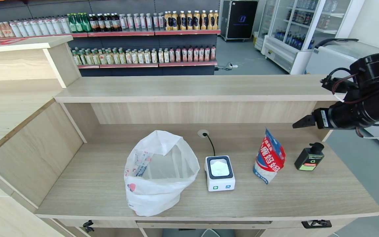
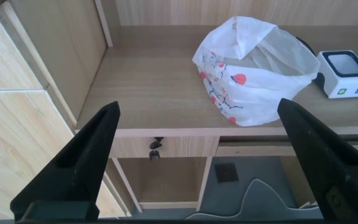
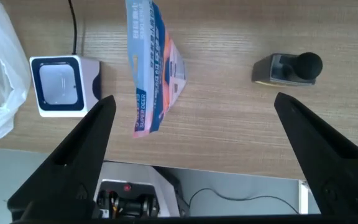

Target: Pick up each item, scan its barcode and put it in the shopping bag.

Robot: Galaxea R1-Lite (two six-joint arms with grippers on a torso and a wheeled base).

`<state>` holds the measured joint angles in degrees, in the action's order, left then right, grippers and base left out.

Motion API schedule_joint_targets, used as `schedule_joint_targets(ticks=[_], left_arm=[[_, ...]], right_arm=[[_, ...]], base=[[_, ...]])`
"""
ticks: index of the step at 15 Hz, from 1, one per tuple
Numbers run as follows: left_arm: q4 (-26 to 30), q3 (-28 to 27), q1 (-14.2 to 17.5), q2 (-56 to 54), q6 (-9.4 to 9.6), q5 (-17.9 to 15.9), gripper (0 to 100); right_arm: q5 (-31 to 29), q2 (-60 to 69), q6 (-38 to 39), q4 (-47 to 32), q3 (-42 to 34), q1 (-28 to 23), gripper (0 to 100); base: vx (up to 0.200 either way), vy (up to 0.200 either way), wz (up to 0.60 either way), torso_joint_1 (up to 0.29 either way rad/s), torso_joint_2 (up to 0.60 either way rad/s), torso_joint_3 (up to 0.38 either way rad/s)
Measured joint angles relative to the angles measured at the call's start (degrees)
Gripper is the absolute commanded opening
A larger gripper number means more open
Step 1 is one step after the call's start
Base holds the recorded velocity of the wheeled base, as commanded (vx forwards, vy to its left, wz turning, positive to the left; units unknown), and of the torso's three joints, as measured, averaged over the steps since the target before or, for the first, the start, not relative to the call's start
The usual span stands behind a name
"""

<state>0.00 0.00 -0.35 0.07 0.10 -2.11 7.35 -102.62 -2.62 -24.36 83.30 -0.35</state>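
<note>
Head camera looks down on counter (image 1: 94, 184); both wrist views share scanner (image 2: 345, 73).

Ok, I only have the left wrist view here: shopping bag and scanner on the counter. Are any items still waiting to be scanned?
Observer: Yes. A red and blue pouch stands upright just to the right of the scanner.
Operator: Anything beyond it?
Observer: A dark pump bottle stands farther right, apart from the pouch.
Operator: And the right end effector?
Observer: The right end effector hangs open in the air over the right part of the counter, holding nothing.
</note>
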Motion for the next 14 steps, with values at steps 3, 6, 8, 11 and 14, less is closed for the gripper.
schedule_joint_targets(ticks=[3, 6, 8, 11, 14], left_arm=[[0.0, 0.0, 0.0, 0.0, -0.02, 0.0, 100], [0.0, 0.0, 0.0, 0.0, -0.02, 0.0, 100], [0.0, 0.0, 0.0, 0.0, 0.0, 0.0, 100], [0.0, 0.0, 0.0, 0.0, -0.02, 0.0, 100], [0.0, 0.0, 0.0, 0.0, 0.0, 0.0, 100]], right_arm=[[0.2, -2.2, -1.1, 0.1, 0.4, 0.1, 100], [2.0, -4.8, -2.3, 0.2, 0.7, 0.3, 100], [4.0, -6.5, -3.9, 0.3, 0.6, 0.5, 100], [6.5, -9.1, -4.1, 0.6, 0.7, 1.0, 100], [8.2, -11.8, -4.1, 3.4, 0.7, 1.1, 100]], base=[[0.0, 0.0, 0.0, 0.0, 0.0, 0.0], [0.0, 0.0, 0.0, 0.0, 0.0, 0.0], [0.0, 0.0, 0.0, 0.0, 0.0, 0.0], [0.0, 0.0, 0.0, 0.0, 0.0, 0.0], [0.0, 0.0, 0.0, 0.0, 0.0, 0.0]])
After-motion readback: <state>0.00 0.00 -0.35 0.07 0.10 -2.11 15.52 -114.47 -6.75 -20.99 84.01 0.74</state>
